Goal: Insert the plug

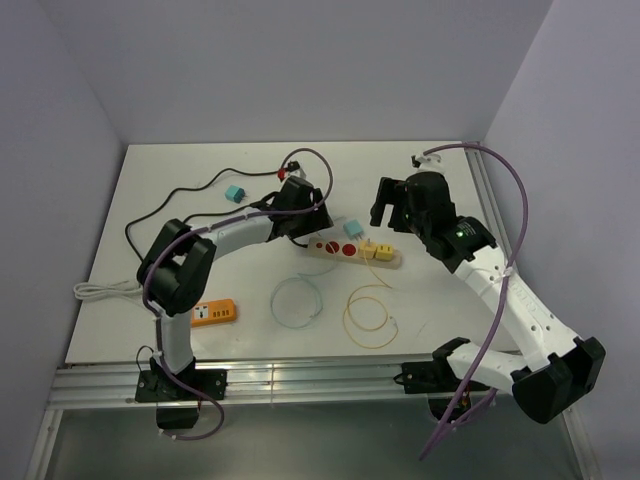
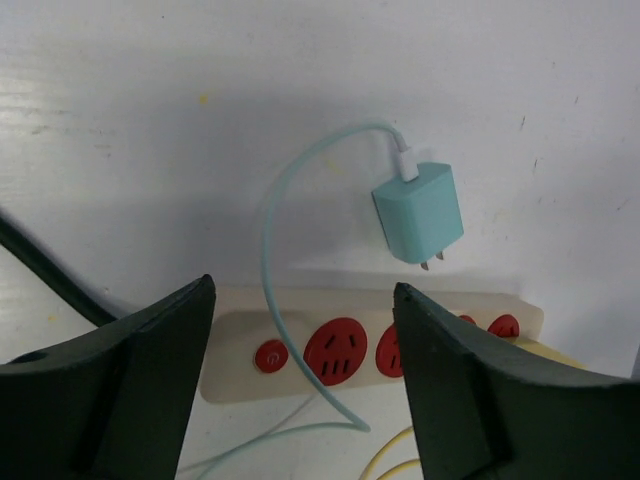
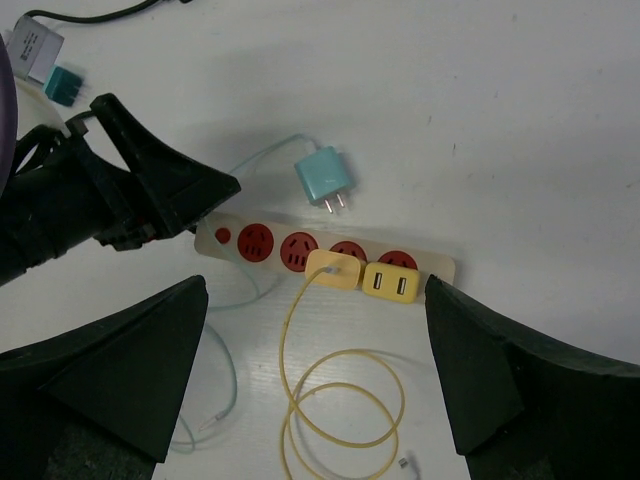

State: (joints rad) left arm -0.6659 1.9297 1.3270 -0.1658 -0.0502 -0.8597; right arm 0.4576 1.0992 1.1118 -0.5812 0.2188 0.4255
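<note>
A beige power strip [image 1: 355, 250] with red sockets lies mid-table. It also shows in the left wrist view [image 2: 370, 345] and the right wrist view [image 3: 270, 243]. A teal plug [image 1: 352, 228] lies flat on the table just behind the strip, prongs pointing toward it, unplugged [image 2: 418, 212] [image 3: 323, 180]. Its thin teal cable [image 2: 270, 250] crosses the strip. Two yellow plugs [image 3: 335, 270] [image 3: 392, 284] sit in the strip's right sockets. My left gripper [image 1: 312, 218] [image 2: 303, 287] is open and empty over the strip's switch end. My right gripper [image 1: 392, 212] [image 3: 315, 285] is open and empty, higher above the strip.
A yellow cable coil [image 1: 368, 315] and a teal cable loop [image 1: 297, 303] lie in front of the strip. A second teal block [image 1: 235, 193], a black cable [image 1: 170, 205], a white cable bundle [image 1: 100, 290] and an orange device [image 1: 214, 313] lie on the left.
</note>
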